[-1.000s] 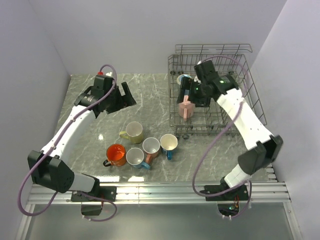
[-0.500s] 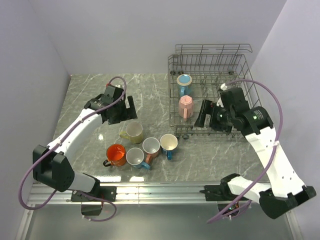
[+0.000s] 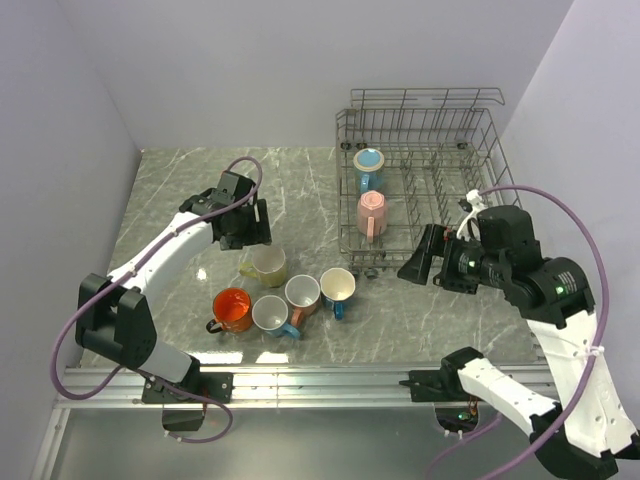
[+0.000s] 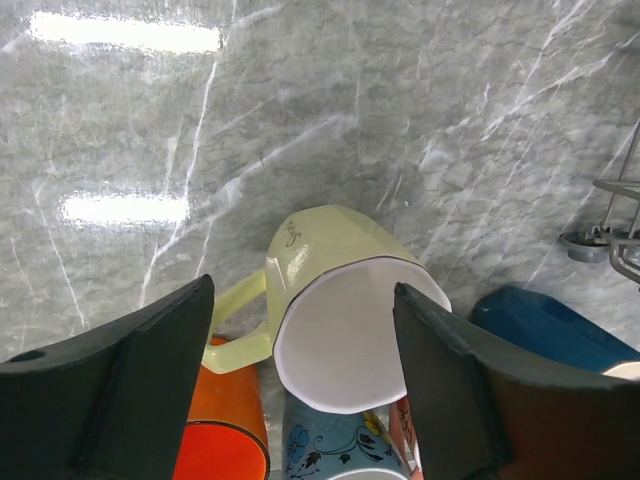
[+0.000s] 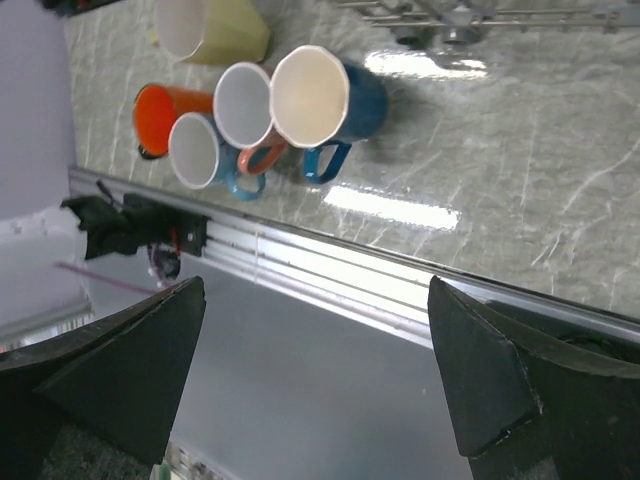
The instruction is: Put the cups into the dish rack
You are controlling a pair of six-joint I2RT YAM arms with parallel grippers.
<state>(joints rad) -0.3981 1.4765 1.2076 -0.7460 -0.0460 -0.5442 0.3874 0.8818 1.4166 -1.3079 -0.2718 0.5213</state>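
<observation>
Pick-up stage: left tool [image 4: 300, 300] spread above the yellow-green mug [image 4: 335, 240] on the counter [image 4: 400, 100], not yet gripping (right tool [image 5: 316, 290] spread, empty). Next: close, lift, carry to dish rack [image 3: 512, 203]

Overhead view: a grey, white-veined marble counter [image 3: 300, 190] fills the centre of the frame. Plain pale walls close it in: a back wall [image 3: 250, 70] across the top, a left wall [image 3: 50, 150] and a right wall [image 3: 590, 120]. A ribbed aluminium rail [image 3: 320, 385] runs along the counter's lower edge, with a flat grey surface [image 3: 320, 440] beneath it. Left wrist view: two bright strip reflections [image 4: 125, 35] lie on the marble at upper left. Right wrist view: the rail [image 5: 330, 268] crosses diagonally.
</observation>
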